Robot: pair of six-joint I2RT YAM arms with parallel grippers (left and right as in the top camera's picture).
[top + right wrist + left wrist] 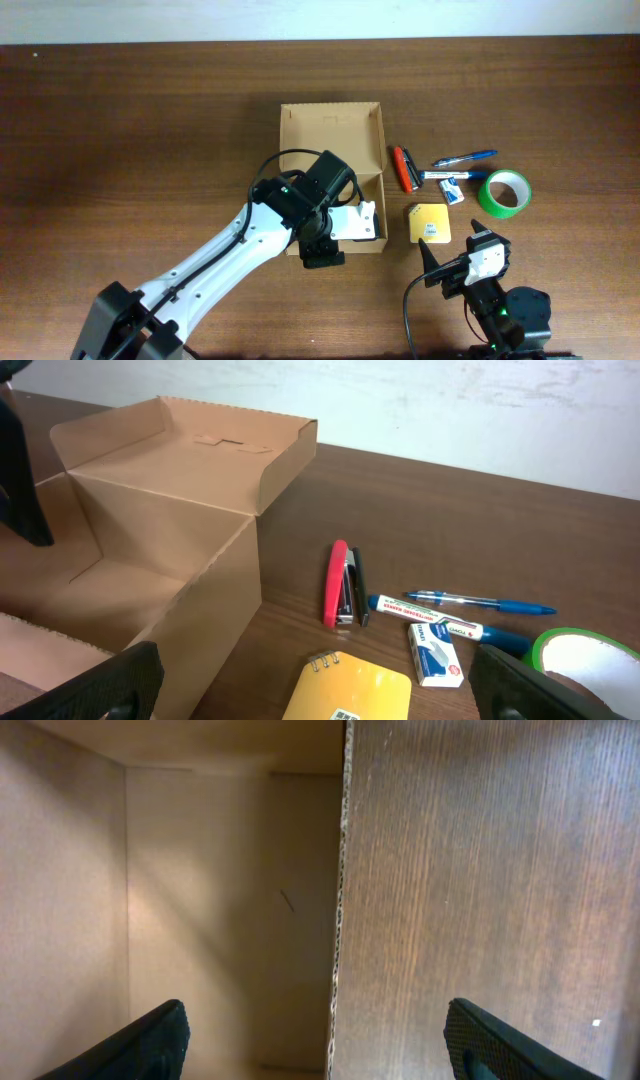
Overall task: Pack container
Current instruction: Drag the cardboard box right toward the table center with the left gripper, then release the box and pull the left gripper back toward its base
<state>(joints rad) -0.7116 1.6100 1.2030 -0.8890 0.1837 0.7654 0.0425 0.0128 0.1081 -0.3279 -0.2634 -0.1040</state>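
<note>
1. Edges first: the container sits mid-table, its lid flap folded back on the far side and the top wide open. From the right wrist view its near-right corner is a sharp corrugated edge.
2. Room-wise, there's loads of bare wood to the left of the box and beyond it. The right side is crowded with a red stapler, marker, blue pen, small white box and green tape roll. A yellow notepad sits just off the box's near-right corner.
3. The left gripper is spread and straddles the container's near wall, one finger inside and one out over the table. It's pinching nothing.
4. The right gripper is spread wide and empty, held up by the near edge. The notepad is right ahead of it and the container is off to its left.
</note>
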